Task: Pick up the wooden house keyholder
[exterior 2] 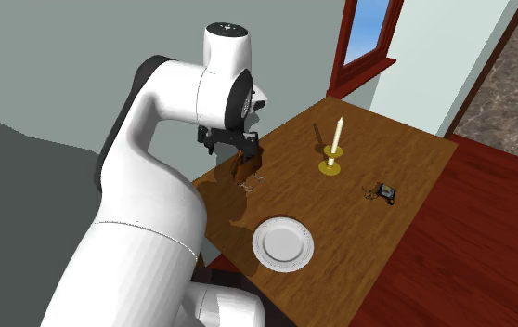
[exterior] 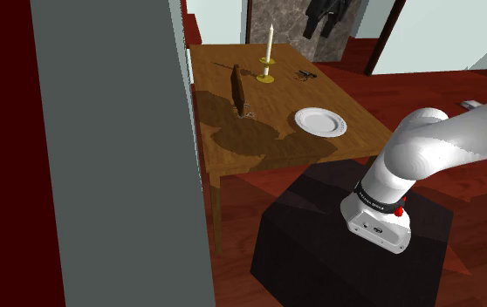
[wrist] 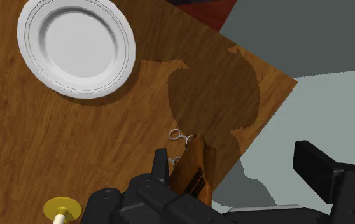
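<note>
Thin brown wooden keyholder (exterior: 237,87), flat slab with small metal rings (wrist: 176,135) at its foot. Stands on edge near the grained wooden table's (exterior: 329,87) edge at the shoulder view's left. Sits below the black gripper's (wrist: 236,162) widely spread fingers. Nearer: round ridged white plate (exterior: 321,121). Farther: slim white candle (exterior: 269,44).

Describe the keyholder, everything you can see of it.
The keyholder is a thin brown slab with a wood-grain look, dark slots on its face and small metal rings at one end. It stands on edge on the wooden table, near its edge. It sits below the fingers of the open gripper, not clasped.
</note>
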